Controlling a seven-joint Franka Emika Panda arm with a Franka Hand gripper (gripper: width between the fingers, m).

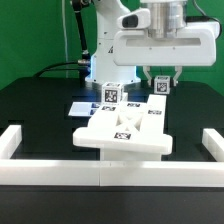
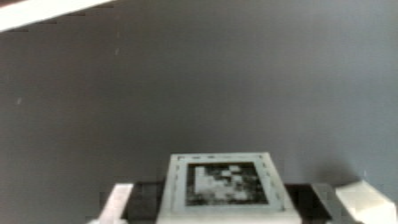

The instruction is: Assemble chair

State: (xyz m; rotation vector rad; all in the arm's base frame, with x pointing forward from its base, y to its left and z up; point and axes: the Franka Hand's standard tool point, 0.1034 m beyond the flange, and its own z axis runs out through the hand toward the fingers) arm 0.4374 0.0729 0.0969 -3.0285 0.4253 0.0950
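While the white border rail (image 1: 100, 178) is enclosing the black table (image 1: 40, 110) along the frame's bottom, the chair (image 1: 122, 128) is sitting inside it at centre; the gripper (image 1: 160, 86), upper right, is clamping a small tagged block (image 2: 222, 185) between its fingers (image 2: 125, 200).

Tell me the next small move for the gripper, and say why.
Probably carry the small tagged block toward the large white slab. The gripper hangs above the table with the block clamped between its fingers, apart from the slab, so the block is not joined yet.
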